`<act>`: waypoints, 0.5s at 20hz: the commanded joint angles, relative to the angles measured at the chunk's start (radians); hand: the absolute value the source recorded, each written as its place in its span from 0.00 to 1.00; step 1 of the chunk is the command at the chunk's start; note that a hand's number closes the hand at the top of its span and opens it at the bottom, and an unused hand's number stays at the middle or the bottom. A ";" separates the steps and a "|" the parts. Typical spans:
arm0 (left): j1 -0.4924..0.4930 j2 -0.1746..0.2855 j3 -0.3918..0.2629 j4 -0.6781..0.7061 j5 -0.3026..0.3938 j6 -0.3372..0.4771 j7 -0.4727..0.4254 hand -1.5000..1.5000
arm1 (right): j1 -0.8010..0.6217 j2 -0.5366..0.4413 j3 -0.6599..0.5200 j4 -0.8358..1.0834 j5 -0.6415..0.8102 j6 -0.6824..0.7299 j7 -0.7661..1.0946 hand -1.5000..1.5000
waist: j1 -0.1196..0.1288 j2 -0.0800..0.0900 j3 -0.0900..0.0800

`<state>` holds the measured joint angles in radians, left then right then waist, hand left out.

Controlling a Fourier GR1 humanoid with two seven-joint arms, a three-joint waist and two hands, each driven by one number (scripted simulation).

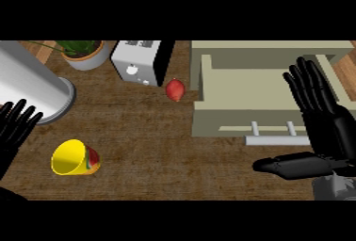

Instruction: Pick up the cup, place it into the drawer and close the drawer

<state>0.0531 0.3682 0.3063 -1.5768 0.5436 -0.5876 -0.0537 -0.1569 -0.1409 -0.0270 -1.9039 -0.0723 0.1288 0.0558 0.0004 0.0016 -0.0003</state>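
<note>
We look steeply down on a dark wooden counter [160, 155]. The cup [75, 158], yellow with red on its outside, stands upright at the lower left of the counter with its mouth facing up. It is well apart from the drawer and no hand touches it.

The beige drawer [240, 87] stands pulled open at the upper right, its pale bar handle [277, 139] facing us. Our right hand [325, 123] hangs over the drawer's right side and the end of the handle, with the fingers straight and slightly spread and the thumb stretched out to the left, holding nothing.

Our left hand [14, 126] shows at the left edge with its fingers straight and pointing up, at rest and holding nothing, just above and to the left of the cup.

Along the back we see a large silver cylinder [35, 82], a potted plant [87, 52] and a white toaster [139, 61]. A reddish sweet potato [175, 89] lies between the toaster and the drawer
</note>
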 commanded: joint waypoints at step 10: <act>-0.124 0.020 0.042 0.533 -0.338 -0.057 -0.357 0.00 | -0.116 -0.045 -0.095 0.086 -0.034 0.026 -0.002 0.00 | -0.003 0.001 -0.001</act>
<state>-0.0172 0.3637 0.3301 -1.2035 0.2797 -0.6396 -0.3196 -0.2216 -0.1766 -0.0861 -1.8713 -0.1000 0.1587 0.0687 -0.0028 0.0014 -0.0008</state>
